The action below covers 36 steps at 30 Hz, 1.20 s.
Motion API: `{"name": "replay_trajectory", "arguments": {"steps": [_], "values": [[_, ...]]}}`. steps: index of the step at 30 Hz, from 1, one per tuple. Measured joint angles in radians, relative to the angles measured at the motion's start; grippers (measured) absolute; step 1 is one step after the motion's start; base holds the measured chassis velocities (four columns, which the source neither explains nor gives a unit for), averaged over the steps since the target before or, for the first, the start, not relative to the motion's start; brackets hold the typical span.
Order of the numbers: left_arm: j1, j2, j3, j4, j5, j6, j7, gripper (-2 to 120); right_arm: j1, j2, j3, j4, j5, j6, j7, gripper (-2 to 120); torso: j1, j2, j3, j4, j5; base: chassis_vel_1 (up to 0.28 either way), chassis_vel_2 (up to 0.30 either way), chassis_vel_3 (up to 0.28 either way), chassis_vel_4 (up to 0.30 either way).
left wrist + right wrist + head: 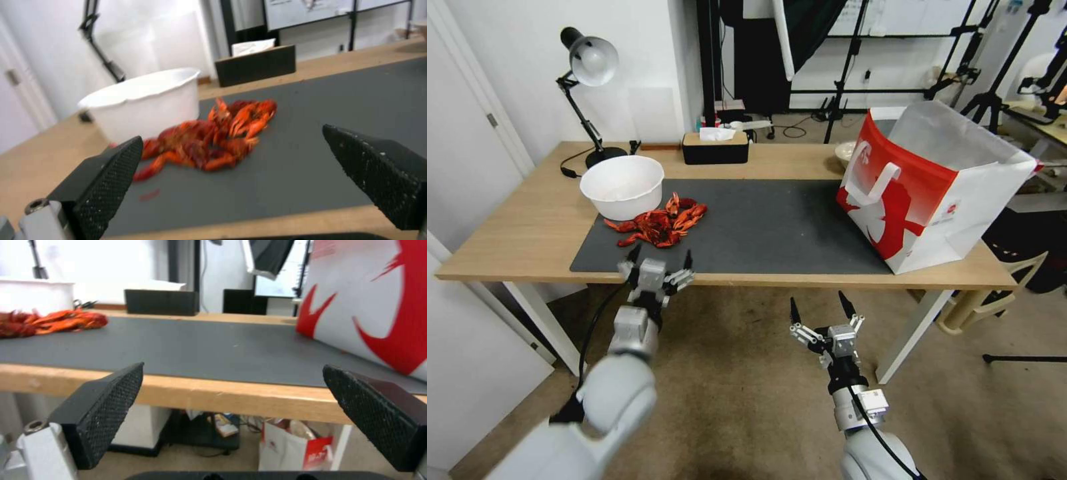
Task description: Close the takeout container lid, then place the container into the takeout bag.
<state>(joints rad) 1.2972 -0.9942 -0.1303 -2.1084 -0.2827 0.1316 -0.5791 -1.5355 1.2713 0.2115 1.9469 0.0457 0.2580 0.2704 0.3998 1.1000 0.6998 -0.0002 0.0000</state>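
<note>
The takeout bag [934,193] stands open and upright at the right end of the table, red and white with white flat handles; its printed side is close by in the right wrist view [365,306]. The takeout container and its lid are out of view. My left gripper [660,257] hovers open at the table's front edge, just before a pile of red crayfish [660,223]; in the left wrist view [232,133] nothing is between its fingers. My right gripper [818,301] is open below and in front of the table edge, left of the bag [234,366].
A large white bowl [622,187] stands behind the crayfish on the dark mat [774,227]. A black tissue box [715,148] and a desk lamp [587,67] are at the back. A small bowl [846,152] sits behind the bag. A chair [1000,293] stands at the right.
</note>
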Motion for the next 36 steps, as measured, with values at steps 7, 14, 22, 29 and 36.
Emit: {"name": "replay_trajectory", "arguments": {"steps": [7,14,22,29,36], "values": [[0.202,-0.105,-0.073,-0.051,0.05,-0.086,-0.004,100,-0.004,0.009,0.026,0.013,0.011,0.008,0.052,100,0.0,0.0,0.0,0.0003,0.0001,0.0,0.0,0.0,0.0],[0.253,-0.135,-0.089,-0.041,0.02,-0.139,0.035,100,-0.011,0.003,0.039,0.023,0.027,0.008,0.05,100,0.0,0.0,0.0,0.0002,0.0001,0.0,0.0,0.0,0.0],[0.257,-0.145,-0.085,-0.041,0.011,-0.141,0.044,100,-0.017,0.001,0.044,0.029,0.028,0.001,0.048,100,0.0,0.0,0.0,0.0001,0.0,0.0,0.0,0.0,0.0],[0.254,-0.144,-0.083,-0.04,0.01,-0.141,0.045,100,-0.017,0.001,0.045,0.029,0.028,0.001,0.047,100,0.0,0.0,0.0,0.0001,0.0,0.0,0.0,0.0,0.0],[0.251,-0.144,-0.082,-0.039,0.01,-0.14,0.045,100,-0.017,0.001,0.044,0.029,0.028,0.001,0.046,100,0.0,0.0,0.0,0.0002,0.0,0.0,0.0,0.0,0.0]]}}
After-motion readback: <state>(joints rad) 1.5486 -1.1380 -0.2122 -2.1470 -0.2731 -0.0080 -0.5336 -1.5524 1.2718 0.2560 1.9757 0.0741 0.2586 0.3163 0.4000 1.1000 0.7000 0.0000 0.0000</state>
